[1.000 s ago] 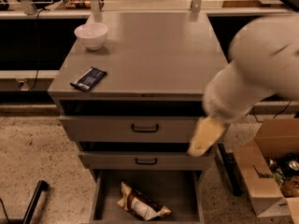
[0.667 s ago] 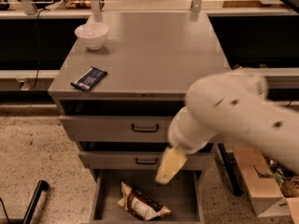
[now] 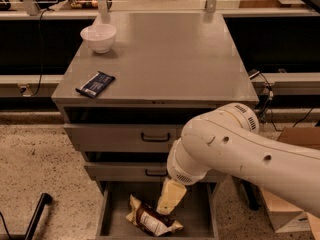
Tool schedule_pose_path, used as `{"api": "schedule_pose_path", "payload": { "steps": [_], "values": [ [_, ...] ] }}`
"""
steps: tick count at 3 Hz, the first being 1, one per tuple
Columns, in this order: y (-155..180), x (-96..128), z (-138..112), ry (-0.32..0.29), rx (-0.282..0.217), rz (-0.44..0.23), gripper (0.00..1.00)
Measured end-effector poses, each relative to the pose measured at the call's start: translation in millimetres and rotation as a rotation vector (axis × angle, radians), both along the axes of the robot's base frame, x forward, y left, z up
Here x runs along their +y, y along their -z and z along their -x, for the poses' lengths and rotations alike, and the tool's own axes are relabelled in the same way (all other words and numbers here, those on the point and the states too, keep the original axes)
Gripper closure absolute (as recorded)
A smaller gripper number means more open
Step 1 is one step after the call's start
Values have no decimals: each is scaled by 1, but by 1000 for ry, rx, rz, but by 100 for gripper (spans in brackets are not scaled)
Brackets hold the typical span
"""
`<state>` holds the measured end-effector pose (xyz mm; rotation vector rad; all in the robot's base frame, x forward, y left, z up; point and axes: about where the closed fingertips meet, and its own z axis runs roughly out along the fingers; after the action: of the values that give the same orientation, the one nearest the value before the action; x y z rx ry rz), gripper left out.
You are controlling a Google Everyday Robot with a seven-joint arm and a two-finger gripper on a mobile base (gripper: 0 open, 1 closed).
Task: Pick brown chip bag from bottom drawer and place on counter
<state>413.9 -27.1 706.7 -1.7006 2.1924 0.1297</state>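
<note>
**tray_guy:** Why is the fat white robot arm (image 3: 240,154) draped across the front of the cabinet like that?

**mossy42:** Because the crinkled cream-and-dark-brown chip bag (image 3: 146,220) lies in the pulled-out bottom grey metal drawer (image 3: 199,210), left of centre on its floor. The two upper grey drawers with black handles (image 3: 155,137) are closed, so the only way in is from above the open tray, and the elbow ends up in front of them.

**tray_guy:** Does the claw have it?

**mossy42:** The cream-coloured claw (image 3: 165,209) points down with its tip right at the bag's top edge, touching it or just over it. I can't tell how wide it's open or whether it grips anything. The bag looks flat on the drawer floor, so I'd guess no lift yet.

**tray_guy:** And it goes where?

**mossy42:** On the flat grey metal bench (image 3: 170,59) up top. The small white bowl (image 3: 98,36) and the dark blue flat bar wrapper (image 3: 95,84) sit along its left side, so I'd aim for the middle or right.
</note>
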Motion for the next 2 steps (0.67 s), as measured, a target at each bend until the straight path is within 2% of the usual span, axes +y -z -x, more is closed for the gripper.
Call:
{"api": "schedule_pose_path", "payload": {
  "steps": [1, 2],
  "values": [
    [28, 13, -13, -16, 15, -36, 0],
    [108, 21, -5, -33, 57, -71, 0]
  ]
}}
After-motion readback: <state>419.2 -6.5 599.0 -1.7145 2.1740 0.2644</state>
